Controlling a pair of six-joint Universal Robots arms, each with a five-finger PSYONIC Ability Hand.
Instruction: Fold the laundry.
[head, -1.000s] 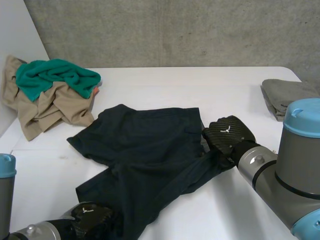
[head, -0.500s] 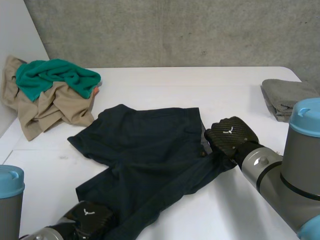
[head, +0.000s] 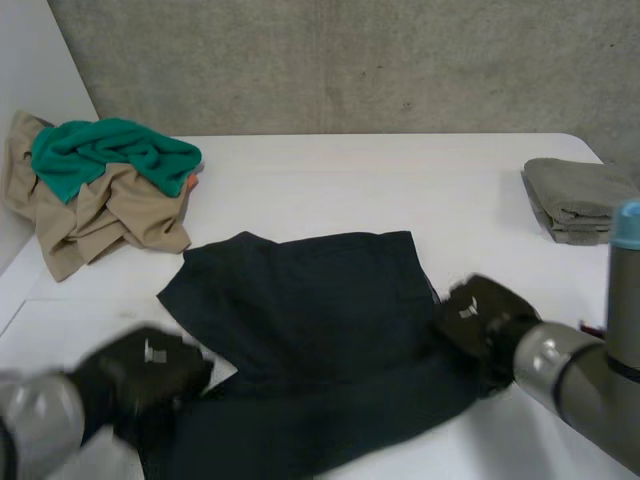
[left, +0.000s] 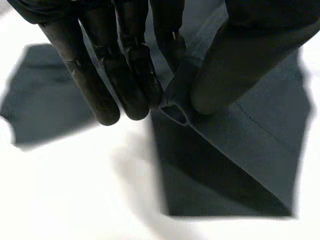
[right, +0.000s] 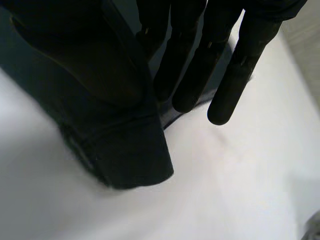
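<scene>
Head view shows the dark garment (head: 310, 320) spread on the white table (head: 400, 190), towards the near side and about midway between left and right, with its far edge lying flat and its near part rumpled. At the garment's near left corner sits the left hand (head: 140, 375), and the left wrist view shows its fingers (left: 125, 75) and thumb closed together on a raised fold of the cloth's edge, pinching it well above the table. On the garment's right edge is the right hand (head: 480, 315); in the right wrist view a hemmed corner of the cloth runs up between its thumb and its fingers (right: 200, 55), which grasp it. A teal cloth (head: 110, 150) lies on top of a crumpled tan cloth (head: 100, 220) at the far left of the table, almost touching the garment, and a folded grey cloth (head: 575, 195) rests at the far right edge
</scene>
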